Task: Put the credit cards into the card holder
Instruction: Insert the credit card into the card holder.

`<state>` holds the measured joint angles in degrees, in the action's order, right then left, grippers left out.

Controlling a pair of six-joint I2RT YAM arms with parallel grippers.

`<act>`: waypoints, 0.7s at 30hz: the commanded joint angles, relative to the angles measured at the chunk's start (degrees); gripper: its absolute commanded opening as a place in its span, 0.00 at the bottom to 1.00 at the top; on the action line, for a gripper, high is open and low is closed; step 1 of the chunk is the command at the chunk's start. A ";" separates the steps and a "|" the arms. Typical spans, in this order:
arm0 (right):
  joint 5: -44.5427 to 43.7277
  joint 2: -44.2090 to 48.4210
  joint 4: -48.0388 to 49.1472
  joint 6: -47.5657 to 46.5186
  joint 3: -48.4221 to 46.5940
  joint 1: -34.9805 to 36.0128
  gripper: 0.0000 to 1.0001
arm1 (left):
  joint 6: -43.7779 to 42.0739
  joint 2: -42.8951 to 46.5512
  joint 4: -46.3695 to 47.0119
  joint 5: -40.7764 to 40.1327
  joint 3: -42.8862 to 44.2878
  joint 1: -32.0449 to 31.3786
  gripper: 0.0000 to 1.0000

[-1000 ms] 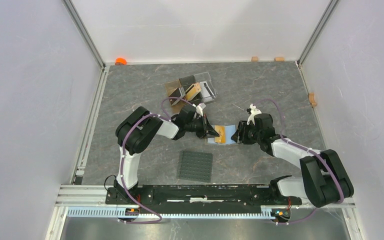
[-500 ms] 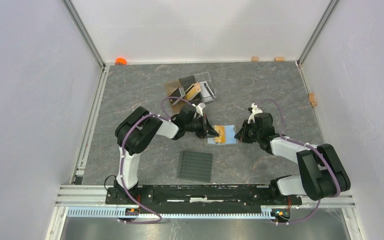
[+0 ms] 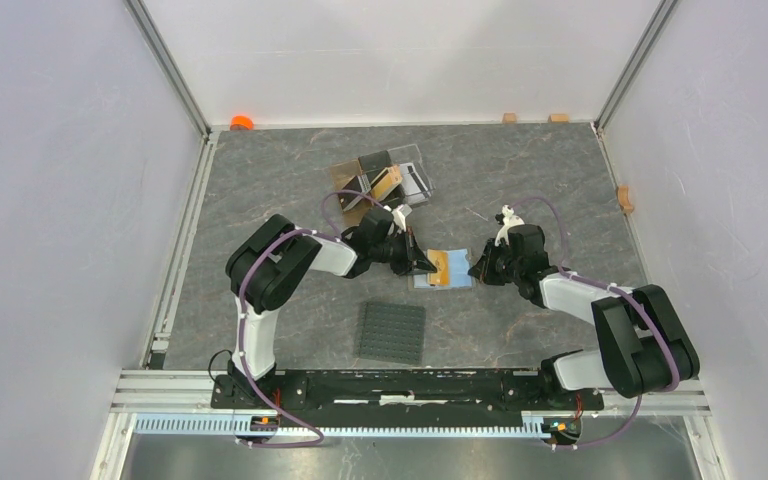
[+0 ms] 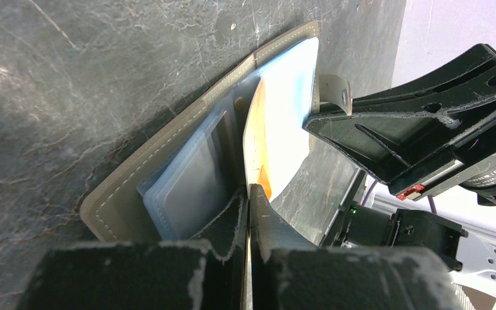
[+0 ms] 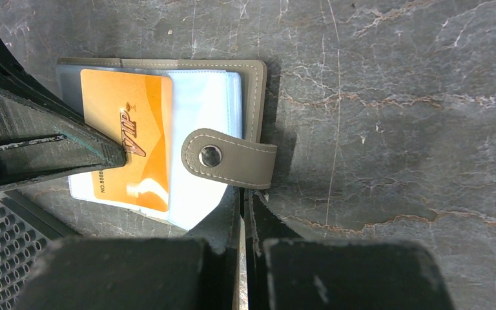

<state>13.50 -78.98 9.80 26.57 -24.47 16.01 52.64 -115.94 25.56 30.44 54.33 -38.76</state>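
the left claw (image 4: 249,194) pinches the gold-orange card (image 5: 126,123) by one edge, tilted over the open card holder (image 5: 256,90) mid-tabletop (image 3: 560,180), likely to slide it into a clear pocket. the right claw (image 5: 243,201), pressed together beside the snap tab (image 5: 229,158), seems to steady the holder.
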 commanded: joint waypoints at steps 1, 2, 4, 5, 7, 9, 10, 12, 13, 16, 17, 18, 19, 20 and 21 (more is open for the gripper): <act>-3.40 -3.00 -7.34 -2.18 1.53 0.68 0.00 | -5.69 -0.65 -8.38 -5.89 -0.71 0.09 0.02; -3.54 -3.01 -7.41 -2.22 1.45 0.68 0.00 | -5.86 -0.55 -8.65 -6.07 -0.59 0.09 0.02; -3.50 -2.89 -7.47 -2.22 1.53 0.71 0.00 | -7.11 -0.14 -10.11 -6.68 -0.33 0.17 0.02; -3.50 -2.86 -7.52 -2.26 1.53 0.65 0.00 | -7.73 0.12 -11.05 -7.00 -0.12 0.11 0.02; -3.47 -2.85 -7.52 -2.35 1.53 0.69 0.00 | -8.17 0.36 -11.41 -7.17 0.00 0.13 0.02; -3.41 -2.89 -7.52 -2.32 1.49 0.69 0.00 | -8.26 0.38 -11.41 -7.02 0.16 0.09 0.02; -3.42 -2.85 -7.52 -2.37 1.53 0.64 0.00 | -8.32 0.42 -11.48 -7.14 0.17 0.09 0.02; -3.23 -2.87 -7.52 -2.36 1.52 0.69 0.00 | -8.85 0.45 -11.93 -7.29 0.17 0.09 0.02; -3.25 -2.90 -7.52 -2.38 1.50 0.68 0.00 | -8.87 0.46 -11.94 -7.32 0.17 0.05 0.02; -3.19 -2.86 -7.52 -2.40 1.48 0.66 0.00 | -7.93 0.05 -10.72 -6.54 0.00 0.05 0.02; -3.14 -2.97 -7.44 -2.39 1.53 0.69 0.00 | -7.24 -0.30 -9.79 -6.09 -0.14 -0.12 0.02; -3.11 -2.92 -7.43 -2.36 1.46 0.63 0.00 | -6.37 -0.61 -9.06 -5.74 -0.18 -0.40 0.02; -2.95 -3.06 -7.43 -2.36 1.53 0.71 0.00 | -5.71 -1.04 -8.43 -5.57 -0.18 -0.75 0.02; -3.00 -3.02 -7.43 -2.39 1.45 0.69 0.00 | -4.95 -1.32 -7.98 -5.55 -0.18 -1.11 0.02; -3.02 -2.94 -7.43 -2.38 1.44 0.69 0.00 | -3.84 -1.67 -7.54 -5.48 -0.31 -1.50 0.02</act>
<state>13.52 -79.00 9.80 26.55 -24.49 16.01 49.63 -114.96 22.44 29.63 55.27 -39.13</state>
